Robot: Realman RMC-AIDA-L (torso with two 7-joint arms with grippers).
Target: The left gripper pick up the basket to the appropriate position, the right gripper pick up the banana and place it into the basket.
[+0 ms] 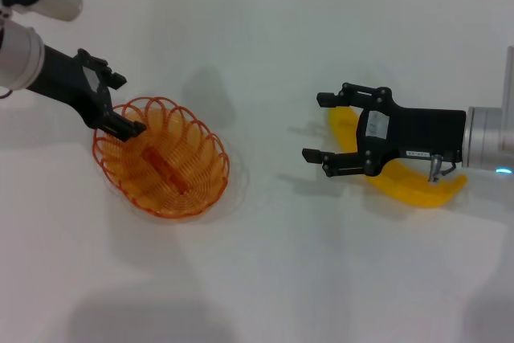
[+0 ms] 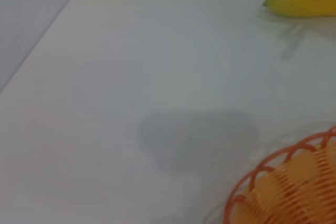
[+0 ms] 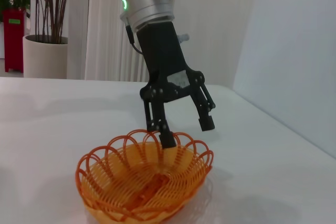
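I see the left gripper (image 1: 114,104) with its jaws spread, straddling the rim of the basket (image 1: 165,162) at about ten o'clock — one finger inside the wire, one outside, not closed on it. The basket is a shallow oval of orange looped wire with a scalloped rim, see-through, resting on the white table (image 1: 265,263) at the left. My right gripper (image 1: 325,128) is also spread, hovering just above the banana (image 1: 405,186), which lies on the table at roughly three o'clock from the basket — plain yellow, smooth, gently curved, well apart from the basket.
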